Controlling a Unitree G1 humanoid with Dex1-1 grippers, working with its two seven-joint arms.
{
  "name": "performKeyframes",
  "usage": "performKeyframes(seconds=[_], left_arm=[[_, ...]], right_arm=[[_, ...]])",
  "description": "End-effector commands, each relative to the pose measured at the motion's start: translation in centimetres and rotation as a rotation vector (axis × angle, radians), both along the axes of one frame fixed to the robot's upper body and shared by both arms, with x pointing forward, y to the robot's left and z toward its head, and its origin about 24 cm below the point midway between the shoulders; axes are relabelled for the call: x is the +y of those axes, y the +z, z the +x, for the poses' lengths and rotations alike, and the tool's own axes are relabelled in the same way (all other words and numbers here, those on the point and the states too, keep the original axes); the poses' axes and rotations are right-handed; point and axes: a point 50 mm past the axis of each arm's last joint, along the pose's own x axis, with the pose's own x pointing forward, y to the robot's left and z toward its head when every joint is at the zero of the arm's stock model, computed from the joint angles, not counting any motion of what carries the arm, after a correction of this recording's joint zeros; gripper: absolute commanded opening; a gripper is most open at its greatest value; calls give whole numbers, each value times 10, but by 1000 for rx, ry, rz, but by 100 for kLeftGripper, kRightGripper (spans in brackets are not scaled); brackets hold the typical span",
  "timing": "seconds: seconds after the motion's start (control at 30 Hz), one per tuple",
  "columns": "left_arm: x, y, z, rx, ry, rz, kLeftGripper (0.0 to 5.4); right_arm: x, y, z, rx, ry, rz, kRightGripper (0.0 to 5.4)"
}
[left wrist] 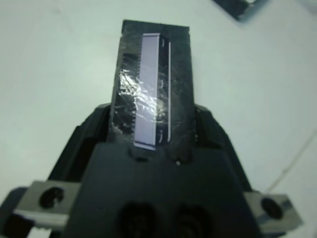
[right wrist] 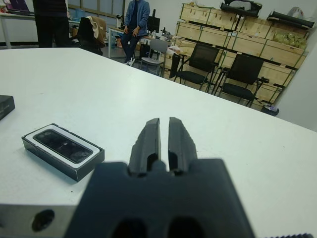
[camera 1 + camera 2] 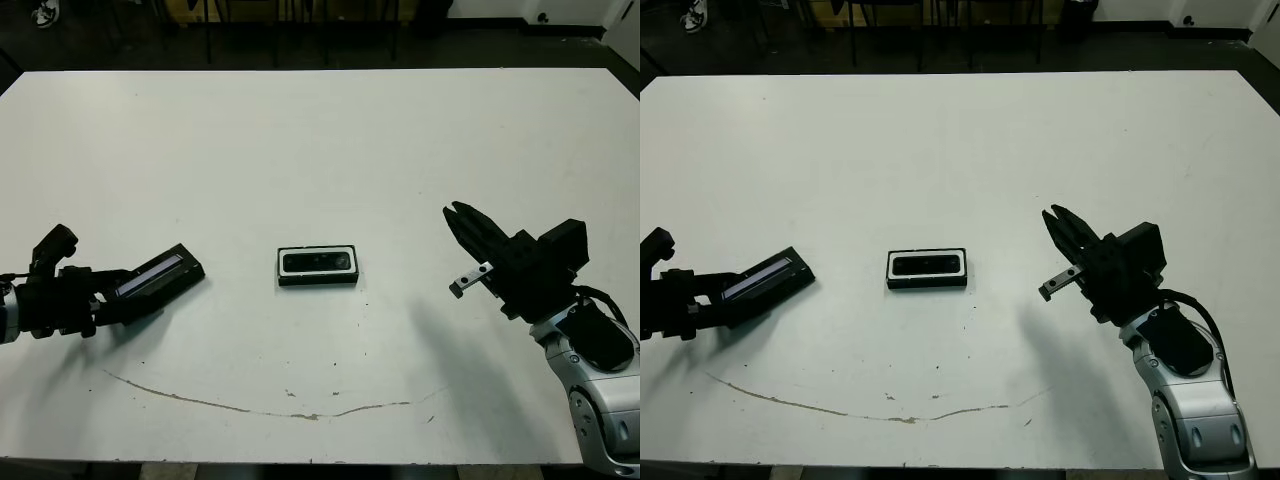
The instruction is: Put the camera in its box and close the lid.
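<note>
1. We see a big white table [image 3: 320, 130] that fills most of the head views. A thin brown scratch [image 3: 250, 408] runs across it near the robot's edge.
2. Our right arm [image 3: 590, 370] comes in on the right side. Its gripper [image 3: 462, 222] hangs above the table, well apart from the box. The two black fingers [image 2: 148, 141] are pressed close together with only a thin slit between them, and nothing is in them.
3. Our left gripper [image 1: 153, 134] lies low over the table on the left side. Its fingers squeeze the near end of the lid, one finger on each long edge.
4. The lid [image 3: 160, 275] is a flat black panel with a pale grey strip on its face (the strip looks shiny in the left wrist view). Its far end points toward the box and sits on or just over the table; we cannot tell which.
5. The box [image 3: 318, 267] rests flat near the middle of the table, between the two grippers and apart from both. It is open on top, and a white edge shows inside its black wall.
6. The camera [image 2: 64, 144] lies inside the box, flat, and fills almost its whole length.
7. Far past the table, the right wrist view shows black chairs [image 2: 200, 64], wooden crates [image 2: 247, 37] and a person [image 2: 134, 22] sitting.
</note>
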Motion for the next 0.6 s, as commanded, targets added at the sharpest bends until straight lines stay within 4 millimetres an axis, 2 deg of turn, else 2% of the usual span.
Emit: performKeyframes(seconds=[0.03, 0.17, 0.3, 0.4, 0.6], left_arm=[[-3, 13, 2, -21, -6, 26, 281], [-17, 24, 7, -90, 31, -7, 281], [-37, 32, 15, -260, 19, -76, 281], [-50, 36, 20, -321, -11, -119, 281], [-74, 38, 39, -256, -151, -82, 281]], right_arm=[[-2, -6, -1, 34, -11, -2, 0], [0, -9, -1, 39, -13, -1, 0], [1, -11, -1, 54, -29, 6, 0], [0, -12, 1, 67, -29, 22, 0], [-3, -17, 6, 110, -37, 56, 0]])
